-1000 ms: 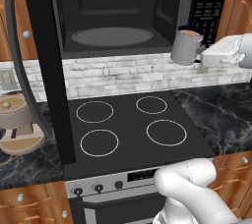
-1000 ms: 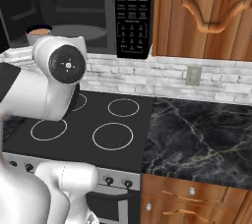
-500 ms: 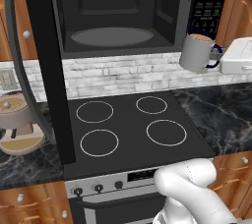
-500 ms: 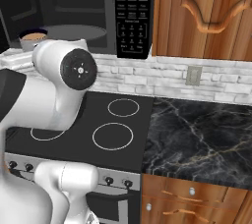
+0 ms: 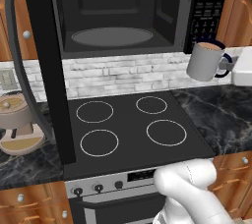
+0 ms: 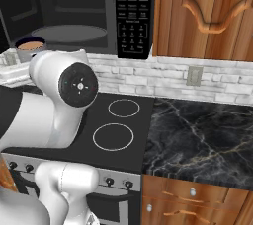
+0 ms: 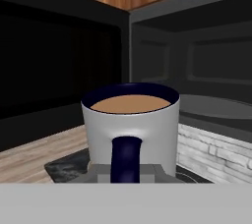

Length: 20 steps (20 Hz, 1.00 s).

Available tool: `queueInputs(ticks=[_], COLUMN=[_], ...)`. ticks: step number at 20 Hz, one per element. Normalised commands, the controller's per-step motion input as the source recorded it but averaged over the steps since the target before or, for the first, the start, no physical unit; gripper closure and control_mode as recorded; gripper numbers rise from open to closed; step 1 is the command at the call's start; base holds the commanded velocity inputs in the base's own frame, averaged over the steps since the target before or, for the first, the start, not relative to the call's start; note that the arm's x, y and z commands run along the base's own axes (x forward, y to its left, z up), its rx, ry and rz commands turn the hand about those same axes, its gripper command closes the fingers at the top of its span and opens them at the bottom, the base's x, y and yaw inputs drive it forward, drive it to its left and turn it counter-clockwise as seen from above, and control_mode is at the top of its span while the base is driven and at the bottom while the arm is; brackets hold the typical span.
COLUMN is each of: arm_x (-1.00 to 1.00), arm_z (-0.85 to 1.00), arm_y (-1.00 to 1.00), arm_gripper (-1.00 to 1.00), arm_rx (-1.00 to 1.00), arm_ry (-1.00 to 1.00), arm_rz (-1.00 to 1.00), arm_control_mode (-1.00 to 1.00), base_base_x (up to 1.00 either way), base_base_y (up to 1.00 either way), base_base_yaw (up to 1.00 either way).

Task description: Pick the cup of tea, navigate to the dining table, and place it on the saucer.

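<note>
The cup of tea (image 5: 204,61) is a grey-white mug with a navy rim and handle, full of brown liquid. It hangs in the air to the right of the open microwave, above the counter's back edge. My gripper (image 7: 127,171) is shut on it at the handle side, and the white hand (image 5: 242,66) sits just right of the mug. In the right base view the cup of tea (image 6: 30,49) shows at far left, above the hand (image 6: 15,70). The hand view has the cup of tea (image 7: 130,125) upright and close, handle toward the camera. The dining table and saucer are out of view.
The microwave (image 5: 113,12) stands open, its dark door (image 5: 47,70) swung out to the left. Below it lies the black stove (image 5: 128,125) with several ring burners. A coffee machine (image 5: 17,125) stands at the left. Dark marbled counter (image 6: 197,140) extends right, under wooden cabinets (image 6: 207,12).
The arm has carried the cup rightward and slightly down in the left base view, further from the microwave. The cup stays in the gripper.
</note>
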Motion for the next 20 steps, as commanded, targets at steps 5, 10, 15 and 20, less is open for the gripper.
queueInputs(ticks=[5,10,15,20], arm_x=[0.00,0.00,0.00,0.00], arm_z=[0.00,0.00,0.00,0.00], arm_y=[0.00,0.00,0.00,0.00], arm_gripper=[1.00,1.00,1.00,1.00], arm_rx=[0.00,0.00,0.00,0.00], arm_ry=[0.00,0.00,0.00,0.00], arm_rz=[0.00,0.00,0.00,0.00], arm_control_mode=[1.00,1.00,1.00,1.00], base_base_x=[-0.15,-0.35,-0.36,-0.32], base_base_y=[0.00,0.00,0.00,0.00], base_base_yaw=[-0.05,-0.38,-0.62,-0.75])
